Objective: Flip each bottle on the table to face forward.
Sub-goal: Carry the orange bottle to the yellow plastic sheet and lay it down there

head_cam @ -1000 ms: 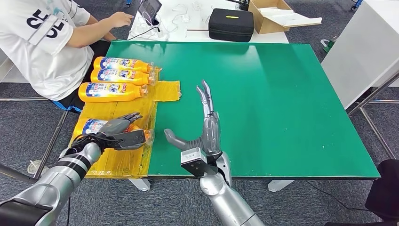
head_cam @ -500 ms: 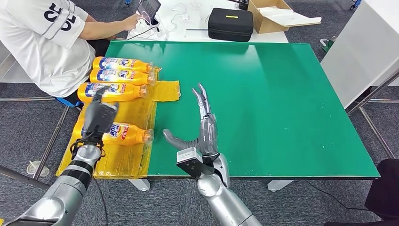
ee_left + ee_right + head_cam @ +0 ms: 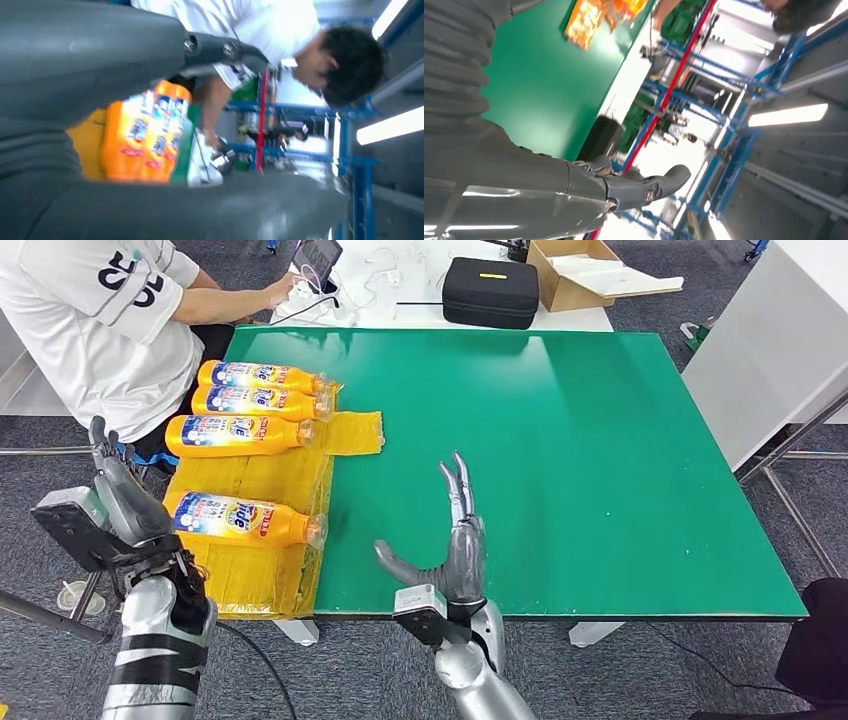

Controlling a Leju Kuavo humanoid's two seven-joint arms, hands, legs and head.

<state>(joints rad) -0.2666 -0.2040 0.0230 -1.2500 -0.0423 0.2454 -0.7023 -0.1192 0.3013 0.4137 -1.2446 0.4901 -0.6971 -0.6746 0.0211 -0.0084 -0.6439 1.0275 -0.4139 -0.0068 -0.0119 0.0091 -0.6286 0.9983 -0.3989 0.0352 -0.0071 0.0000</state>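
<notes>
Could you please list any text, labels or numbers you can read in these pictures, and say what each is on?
Labels on the four orange bottles: blue and white brand lettering, "Tide", with smaller print too blurred to read.
White shirt of the seated person: large dark characters, cut off and folded, not readable.
Black case: a yellow tag, too small to read.

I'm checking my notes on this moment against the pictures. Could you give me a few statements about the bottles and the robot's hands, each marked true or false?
1. Four orange bottles lie on the yellow sheet. True.
2. The left hand grips a bottle. False: it is raised beside the table, holding nothing.
3. The right hand is open above the green table. True.
4. The bottles stand upright. False: all lie on their sides.
5. A black case lies beyond the table's far edge. True.
</notes>
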